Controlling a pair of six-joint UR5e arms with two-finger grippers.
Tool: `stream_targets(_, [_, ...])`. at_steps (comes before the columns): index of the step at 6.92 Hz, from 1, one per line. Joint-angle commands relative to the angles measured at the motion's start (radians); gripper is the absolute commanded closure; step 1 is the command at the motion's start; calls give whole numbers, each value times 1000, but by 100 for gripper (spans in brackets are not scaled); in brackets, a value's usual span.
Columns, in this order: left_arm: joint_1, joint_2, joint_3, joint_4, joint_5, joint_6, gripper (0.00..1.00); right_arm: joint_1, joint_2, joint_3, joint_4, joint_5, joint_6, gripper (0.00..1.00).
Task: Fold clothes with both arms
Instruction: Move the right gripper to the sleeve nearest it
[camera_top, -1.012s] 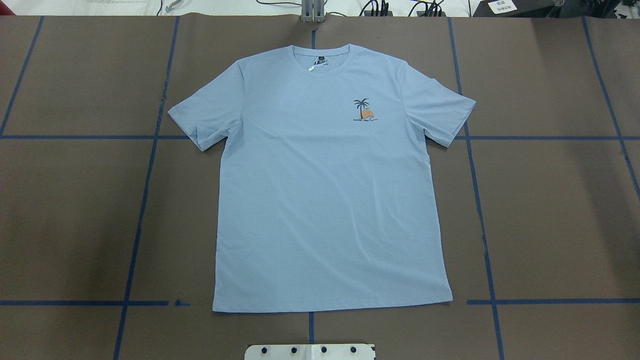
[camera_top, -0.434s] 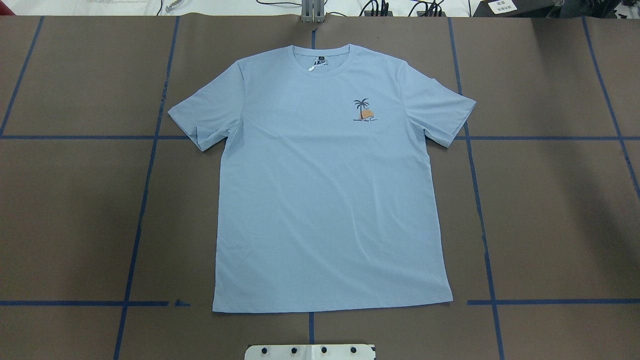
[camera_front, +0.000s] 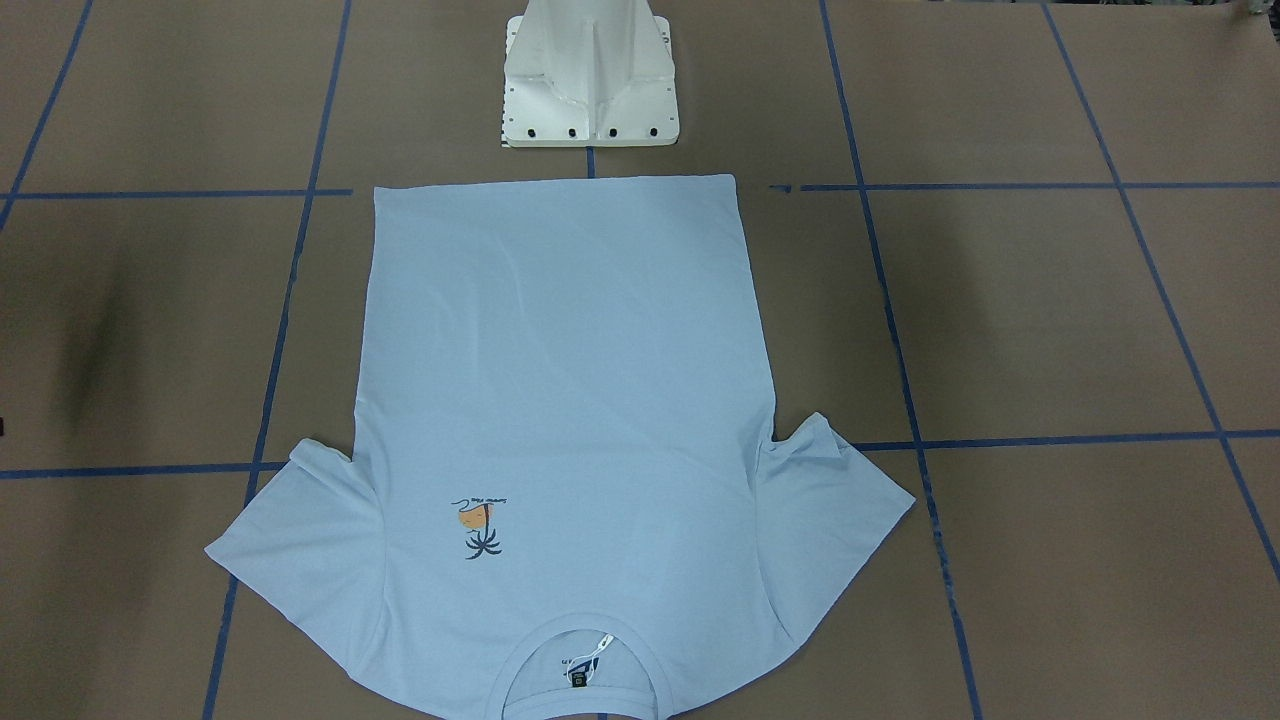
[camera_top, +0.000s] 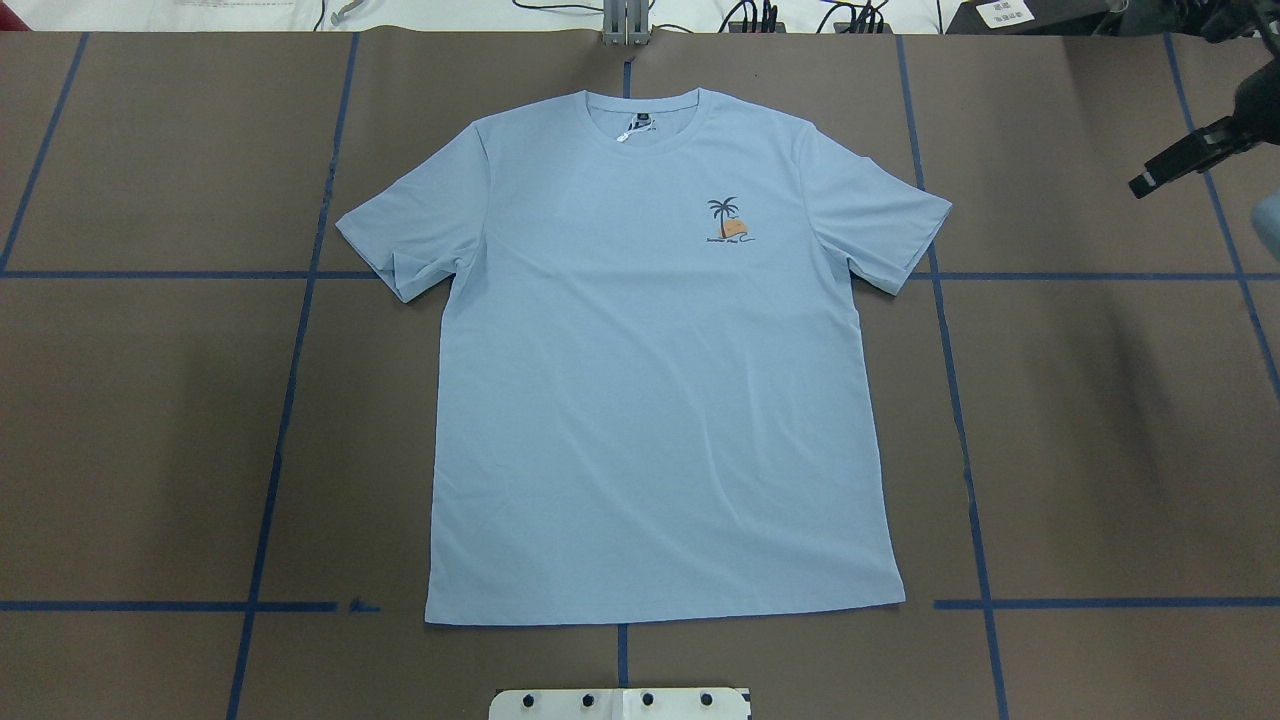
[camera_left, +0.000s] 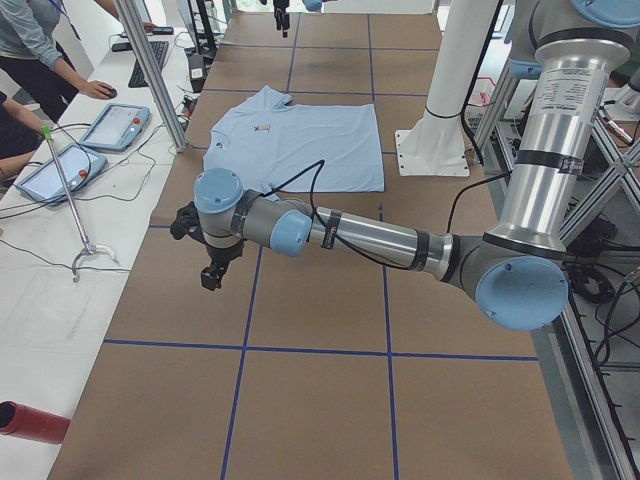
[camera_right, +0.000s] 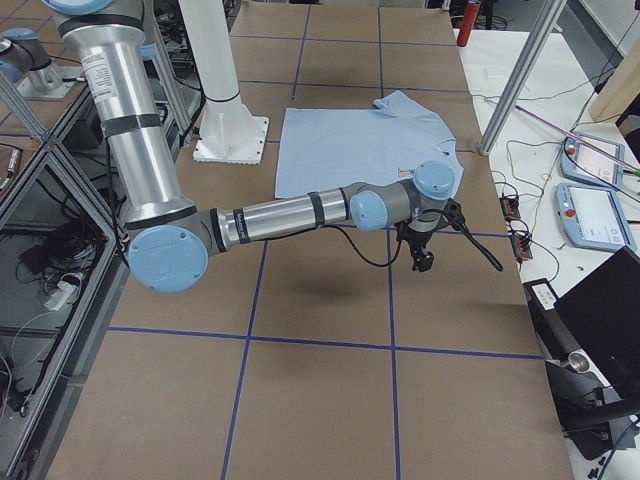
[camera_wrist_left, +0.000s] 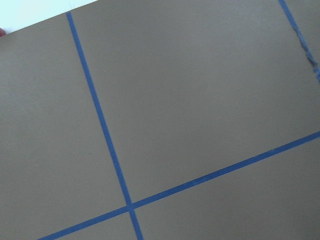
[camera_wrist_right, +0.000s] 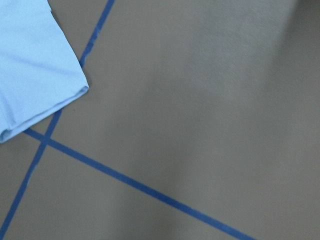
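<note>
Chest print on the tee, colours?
Print: dark palm, orange patch, on pale blue tee. Best in overhead view.

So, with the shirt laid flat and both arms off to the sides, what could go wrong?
The pale blue short-sleeved T-shirt lies flat on the brown table cover, so the right tool might pinch the cover or only one layer. The bunched sleeve hem could get folded in as a crease.

No text can be read. Script under the palm print (camera_top: 728, 221) on the T-shirt (camera_top: 650, 420) and its neck label (camera_top: 641, 119) are too small.
</note>
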Motion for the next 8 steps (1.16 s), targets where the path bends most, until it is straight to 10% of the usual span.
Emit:
stream_targets(1, [8,-30,11,-91,-6,-106,0,-104,145,-192,273,-24,298,0])
stream_targets(3, [36,-28,14,-149,75,-115,0,-237,192,-211,294,-331,324,0])
stream_targets(8, [36,-11,29,-235,95,-119,0,-284,210,-338,426,-324,417,8])
